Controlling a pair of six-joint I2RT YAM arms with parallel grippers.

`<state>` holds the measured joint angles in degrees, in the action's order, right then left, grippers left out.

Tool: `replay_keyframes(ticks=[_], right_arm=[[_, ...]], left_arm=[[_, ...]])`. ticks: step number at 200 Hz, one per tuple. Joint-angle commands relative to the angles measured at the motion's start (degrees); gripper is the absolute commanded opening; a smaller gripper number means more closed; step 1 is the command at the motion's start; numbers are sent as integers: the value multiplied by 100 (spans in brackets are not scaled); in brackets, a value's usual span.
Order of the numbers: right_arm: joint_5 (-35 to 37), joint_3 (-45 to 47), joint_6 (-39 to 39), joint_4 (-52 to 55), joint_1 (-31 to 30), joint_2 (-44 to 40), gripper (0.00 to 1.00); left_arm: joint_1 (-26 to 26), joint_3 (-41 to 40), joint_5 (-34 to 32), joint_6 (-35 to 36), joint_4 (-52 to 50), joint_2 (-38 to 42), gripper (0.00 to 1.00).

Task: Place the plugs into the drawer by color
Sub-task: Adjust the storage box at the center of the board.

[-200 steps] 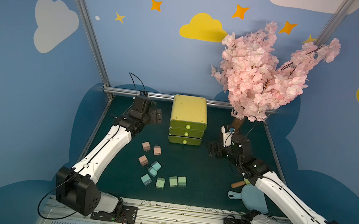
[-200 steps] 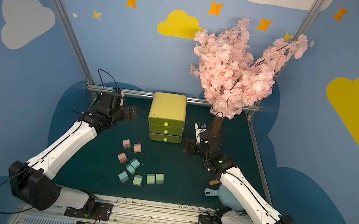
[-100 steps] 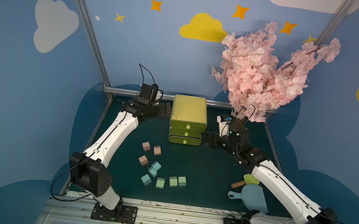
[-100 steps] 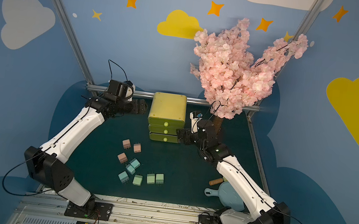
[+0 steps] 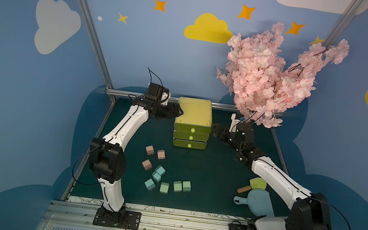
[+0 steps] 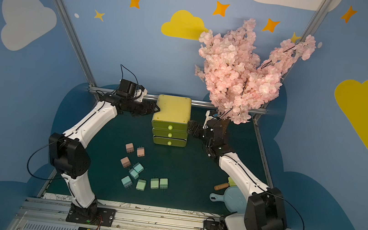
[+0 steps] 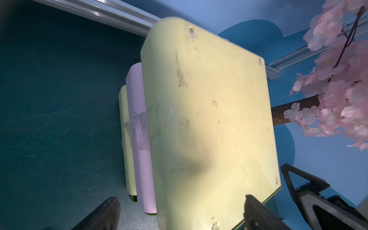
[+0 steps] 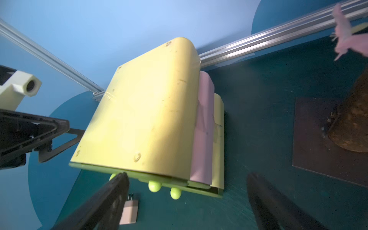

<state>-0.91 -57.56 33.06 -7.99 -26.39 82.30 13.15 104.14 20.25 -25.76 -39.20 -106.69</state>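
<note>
Both my arms are moving in closer than a second ago on the small yellow-green plastic chest of three drawers (image 5: 193, 115). My left pincer (image 5: 178, 113) is hovering wide open and empty at its left flank, and my right pincer (image 5: 215, 130) likewise at its right. The nine small pink, blue and mint plastic plugs (image 5: 164, 187) are lying on the dark green worktop (image 5: 219, 172) in front of the chest. I am judging the chest light and apt to slide, so I am planning to brace its side while pulling a round pale knob (image 5: 192, 130).
</note>
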Motion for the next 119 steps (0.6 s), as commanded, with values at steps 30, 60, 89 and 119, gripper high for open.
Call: replay_keyframes(ticks=[30,60,89,119], right_arm=[[-965,-476,469,-744,111,726,96],[-1341,-894,465,-715,88,1272,95],[-1494,-1249,329,-605,-31,1642,93],[-1633,-1738,148,-398,-219,2055,91]], left_arm=[[-120,441,477,-171,-57,-363,98],[-153,219,822,-268,39,-449,97],[-207,-106,1010,-296,147,-406,95],[-200,-328,1128,-317,237,-296,92]])
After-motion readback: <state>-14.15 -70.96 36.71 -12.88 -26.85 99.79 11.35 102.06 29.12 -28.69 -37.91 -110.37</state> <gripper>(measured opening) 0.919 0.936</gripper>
